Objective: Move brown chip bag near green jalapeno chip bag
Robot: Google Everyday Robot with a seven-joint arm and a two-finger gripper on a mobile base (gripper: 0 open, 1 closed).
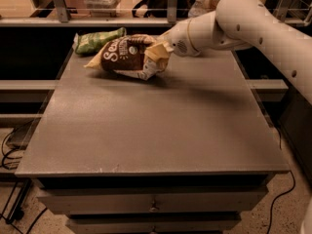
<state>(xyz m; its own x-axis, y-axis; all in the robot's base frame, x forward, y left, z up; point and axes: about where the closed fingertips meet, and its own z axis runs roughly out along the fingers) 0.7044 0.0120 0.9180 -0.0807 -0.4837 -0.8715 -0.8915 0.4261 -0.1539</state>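
Brown bag (127, 57): large, crinkly foil, dark brown centre, tan-yellow ends. White lettering and a small round green-white logo face you. It is puffed in the middle and pinched to a point at the end farthest from your hand (165, 47).

Your hand is opening at the bag's near end, where the tan foil is bunched and creased against it. The foil hides how open the hand is. The bag runs straight out from the hand, away from the wrist, tilted with the far point lower. Its lower edge looks to be on the desk (156, 130) just below the hand, with a dark shadow tight under it. You cannot tell whether its full weight is down.

Green bag (97, 40): small, flat, crinkly, light green with a paler mottled print. It lies on the desk beyond the brown bag's far half, on the side away from you and well out from the hand. The two bags are just beside each other. Whether they touch cannot be told.

Arm (243, 18): smooth white shell, rounded and thick at the elbow, tapering to the wrist behind the hand.

Desk: matte grey top, flat and rectangular, faintly scuffed, with drawers (153, 204) under its front edge. Both bags and the hand sit over its back part.
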